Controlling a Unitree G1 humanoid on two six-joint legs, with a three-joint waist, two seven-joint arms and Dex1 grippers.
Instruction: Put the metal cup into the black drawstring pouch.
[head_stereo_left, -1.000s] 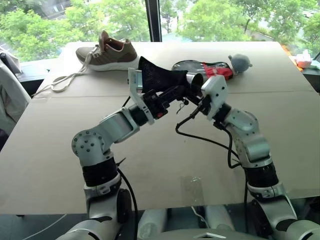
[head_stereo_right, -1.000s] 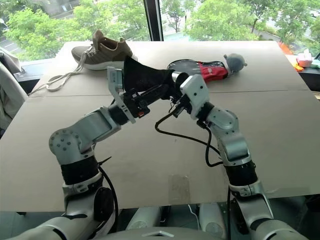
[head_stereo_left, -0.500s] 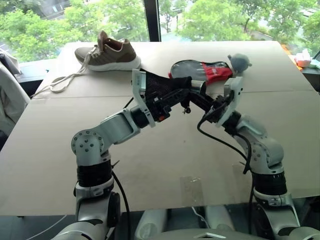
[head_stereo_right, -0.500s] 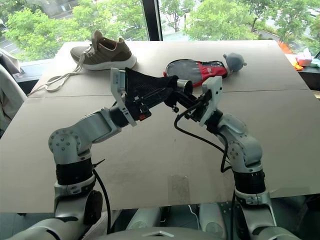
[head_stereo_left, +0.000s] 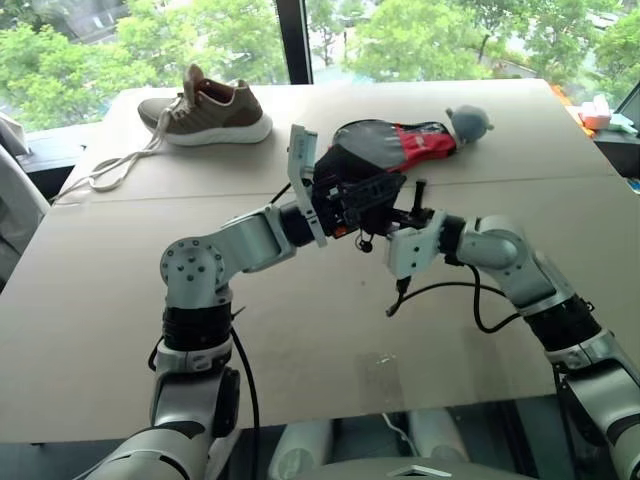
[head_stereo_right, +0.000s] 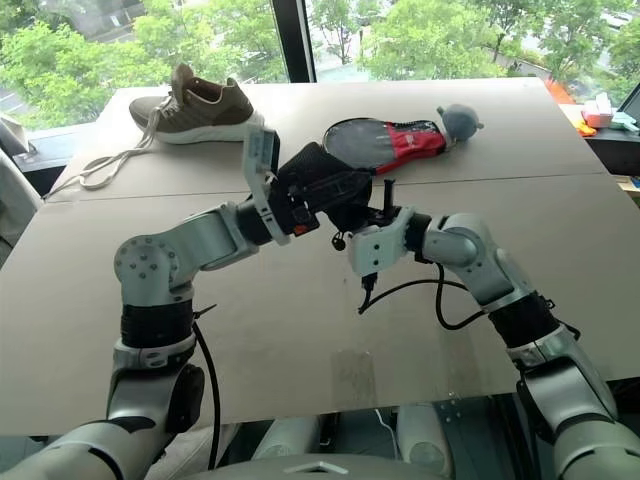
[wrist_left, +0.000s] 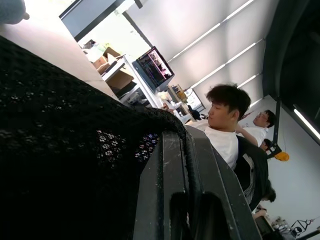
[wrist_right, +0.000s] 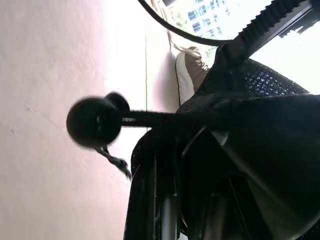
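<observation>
Daylight enters from the far windows (head_stereo_left: 420, 40), evenly lighting the tabletop (head_stereo_left: 90, 300); shadows are soft. Left wrist view: bright ceiling glare, with the near black mesh (wrist_left: 60, 150) underexposed. Right wrist view: washed-out surface, and the toggle (wrist_right: 95, 122) blurred.

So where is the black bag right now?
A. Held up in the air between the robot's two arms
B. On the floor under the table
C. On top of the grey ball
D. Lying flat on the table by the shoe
A. The black drawstring pouch hangs above the table, pinched by the left gripper with the right gripper at its other side, well away from the shoe.
</observation>
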